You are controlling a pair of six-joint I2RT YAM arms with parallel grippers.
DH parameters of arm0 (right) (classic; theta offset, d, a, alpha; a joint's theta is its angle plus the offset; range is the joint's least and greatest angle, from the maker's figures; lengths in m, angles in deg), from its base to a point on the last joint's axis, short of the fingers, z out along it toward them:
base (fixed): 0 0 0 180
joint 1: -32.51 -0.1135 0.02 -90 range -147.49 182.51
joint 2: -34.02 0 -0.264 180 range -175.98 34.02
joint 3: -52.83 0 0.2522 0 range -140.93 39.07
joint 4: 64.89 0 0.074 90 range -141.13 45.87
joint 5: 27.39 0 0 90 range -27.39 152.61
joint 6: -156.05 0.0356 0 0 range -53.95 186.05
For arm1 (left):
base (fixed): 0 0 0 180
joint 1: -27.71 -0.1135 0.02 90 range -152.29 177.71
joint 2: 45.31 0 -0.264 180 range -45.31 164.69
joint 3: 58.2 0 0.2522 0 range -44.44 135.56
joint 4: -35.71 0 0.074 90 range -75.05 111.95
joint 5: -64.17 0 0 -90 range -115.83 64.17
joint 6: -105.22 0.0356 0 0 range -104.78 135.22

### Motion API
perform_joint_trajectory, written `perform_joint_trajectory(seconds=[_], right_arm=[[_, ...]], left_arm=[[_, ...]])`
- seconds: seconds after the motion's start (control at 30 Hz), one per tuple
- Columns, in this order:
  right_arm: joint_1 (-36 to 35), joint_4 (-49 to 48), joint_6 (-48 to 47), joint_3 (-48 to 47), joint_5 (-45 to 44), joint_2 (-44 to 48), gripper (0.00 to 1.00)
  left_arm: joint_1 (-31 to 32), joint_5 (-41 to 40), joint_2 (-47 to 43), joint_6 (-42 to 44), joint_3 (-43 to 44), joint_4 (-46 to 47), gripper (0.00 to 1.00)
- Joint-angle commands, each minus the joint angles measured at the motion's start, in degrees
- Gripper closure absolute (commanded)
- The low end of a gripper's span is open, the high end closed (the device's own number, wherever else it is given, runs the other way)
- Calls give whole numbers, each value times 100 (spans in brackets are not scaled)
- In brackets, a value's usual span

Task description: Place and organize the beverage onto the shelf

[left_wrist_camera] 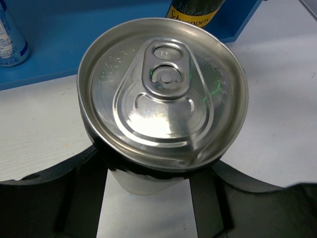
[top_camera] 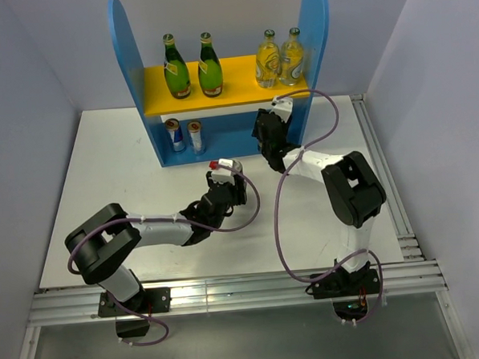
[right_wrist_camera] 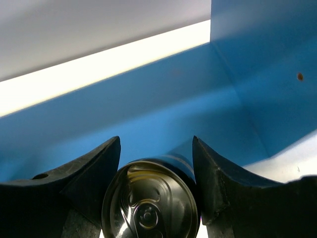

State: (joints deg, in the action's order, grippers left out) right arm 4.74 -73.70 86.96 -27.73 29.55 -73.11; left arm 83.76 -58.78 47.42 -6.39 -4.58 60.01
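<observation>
From above, the shelf (top_camera: 126, 49) already carries four bottles (top_camera: 177, 68) on its upper board and two slim cans (top_camera: 175, 135) below. Two cans are left to place. The left wrist view shows the left jaws clenched on a can (left_wrist_camera: 163, 99), with bare bench (left_wrist_camera: 39, 129) around it, short of the shelf. Only the right wrist view shows the right jaws grasping a dark can (right_wrist_camera: 148, 203) inside the lower tier.

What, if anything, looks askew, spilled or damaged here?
Nothing stands out. The green bottles and yellow bottles stand upright on the yellow board, the silver-blue cans on the lower tier. The left gripper grips the front can, the right gripper the shelf can, both upright. No spill on the table.
</observation>
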Motion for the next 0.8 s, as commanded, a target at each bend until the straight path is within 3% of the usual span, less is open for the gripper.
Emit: perform_joint_trajectory(seconds=[0.0,0.33,0.77], right_arm=[[26,-20,-60,-500,-289,-202,100],[70,-555,-43,-333,-649,-133,100],[272,-608,98,-869,-1001,-625,100]], left_arm=[[-15,8,-158,78,110,623,100],[-15,-19,-97,42,-22,720,100],[-15,8,-79,-133,-118,755,100]])
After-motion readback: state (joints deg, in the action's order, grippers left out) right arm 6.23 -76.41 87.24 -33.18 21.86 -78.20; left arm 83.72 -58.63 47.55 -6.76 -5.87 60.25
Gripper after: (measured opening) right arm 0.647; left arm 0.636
